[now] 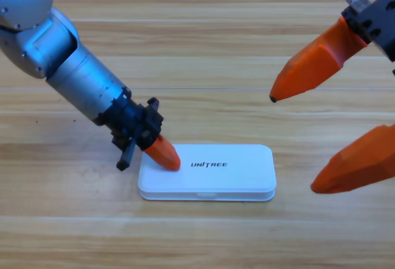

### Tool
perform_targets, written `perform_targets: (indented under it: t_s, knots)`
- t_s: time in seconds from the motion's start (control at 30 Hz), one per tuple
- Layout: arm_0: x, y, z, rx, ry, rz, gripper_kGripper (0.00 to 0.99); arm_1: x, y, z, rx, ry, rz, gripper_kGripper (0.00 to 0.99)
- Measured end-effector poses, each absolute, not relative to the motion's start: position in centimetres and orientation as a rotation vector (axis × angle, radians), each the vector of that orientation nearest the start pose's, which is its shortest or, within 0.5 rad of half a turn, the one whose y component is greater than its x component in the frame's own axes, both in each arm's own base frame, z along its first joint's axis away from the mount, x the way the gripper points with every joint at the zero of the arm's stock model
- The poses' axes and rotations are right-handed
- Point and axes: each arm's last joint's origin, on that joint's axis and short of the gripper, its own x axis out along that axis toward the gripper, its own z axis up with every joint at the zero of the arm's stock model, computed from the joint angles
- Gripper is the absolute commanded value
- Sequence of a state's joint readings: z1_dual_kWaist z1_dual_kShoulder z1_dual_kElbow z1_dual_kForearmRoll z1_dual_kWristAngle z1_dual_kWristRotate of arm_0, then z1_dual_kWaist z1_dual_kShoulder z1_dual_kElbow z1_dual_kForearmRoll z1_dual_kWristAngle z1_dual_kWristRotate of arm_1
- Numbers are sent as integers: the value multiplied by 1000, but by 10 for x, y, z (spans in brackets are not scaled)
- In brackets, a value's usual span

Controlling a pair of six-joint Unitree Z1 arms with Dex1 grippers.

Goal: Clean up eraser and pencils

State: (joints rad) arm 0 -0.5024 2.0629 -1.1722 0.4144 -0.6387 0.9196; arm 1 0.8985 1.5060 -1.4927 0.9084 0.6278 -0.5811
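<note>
Left end effector [165, 156] on closed white case [222, 173] — right end effector [296, 142] apart

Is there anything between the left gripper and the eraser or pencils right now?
No eraser or pencils show. The closed white case lies on the table, its lid down. The left gripper rests on its left end; the right gripper waits open at the right edge.

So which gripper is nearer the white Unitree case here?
Left. The left gripper rests on the left end of the closed white case. The right gripper waits wide open at the picture's right edge, off the case's right end and apart from it.
</note>
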Motion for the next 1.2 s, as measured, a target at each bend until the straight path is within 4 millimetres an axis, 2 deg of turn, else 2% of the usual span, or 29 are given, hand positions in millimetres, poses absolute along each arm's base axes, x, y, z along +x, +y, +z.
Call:
perform_targets:
  t_s: [0.47,1.07,1.2]
  knots:
    - [294,-208,171,724,716,-1423,0,141,223,419,-562,567,1666,916]
    - [285,-212,174,758,712,-1391,0,142,225,417,-563,575,1666,917]
    - [279,-211,181,774,728,-1380,0,142,225,417,-561,577,1665,917]
